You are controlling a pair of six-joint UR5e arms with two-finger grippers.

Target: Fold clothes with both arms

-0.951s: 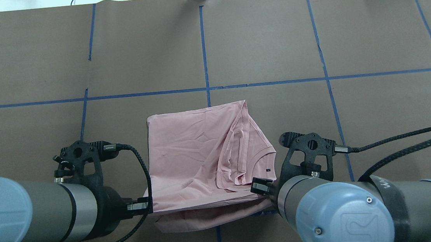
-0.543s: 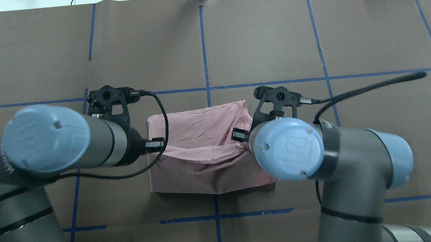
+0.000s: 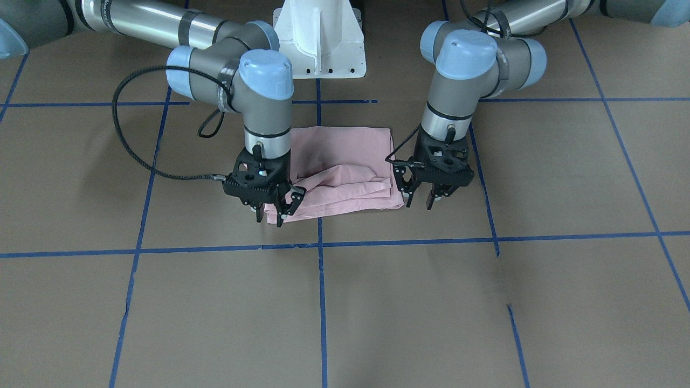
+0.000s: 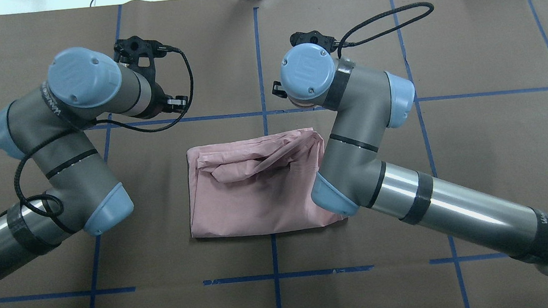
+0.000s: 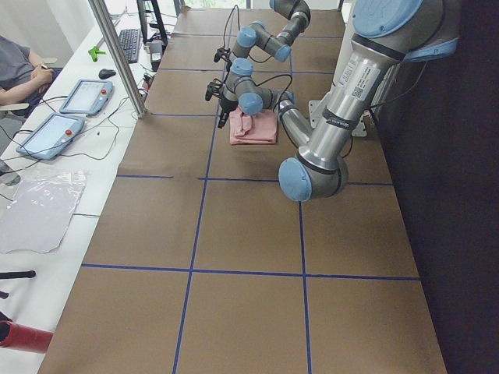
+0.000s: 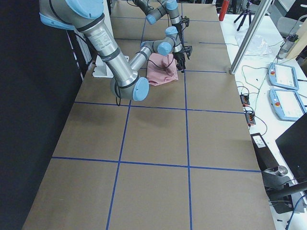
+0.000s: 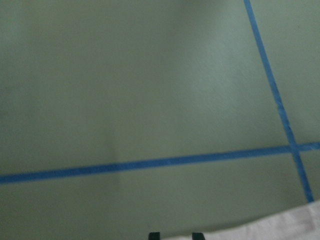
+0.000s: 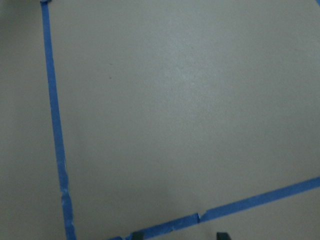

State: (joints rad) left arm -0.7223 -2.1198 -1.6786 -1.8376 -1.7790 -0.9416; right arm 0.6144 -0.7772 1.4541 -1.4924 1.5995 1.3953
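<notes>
left hand (image 3: pixel 419 203) and right hand (image 3: pixel 272 215) gape, flanking folded t-shirt (image 3: pixel 345 153).

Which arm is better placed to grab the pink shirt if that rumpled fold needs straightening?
Probably the right: the right gripper hangs open just beyond the T-shirt's far corner, while the left gripper, also open, hangs a little farther from the other corner. The margin is small.

Soft overhead light cast faint shadows on and beside the T-shirt (image 4: pixel 258 200), while both wrist views were dim and blurred.
</notes>
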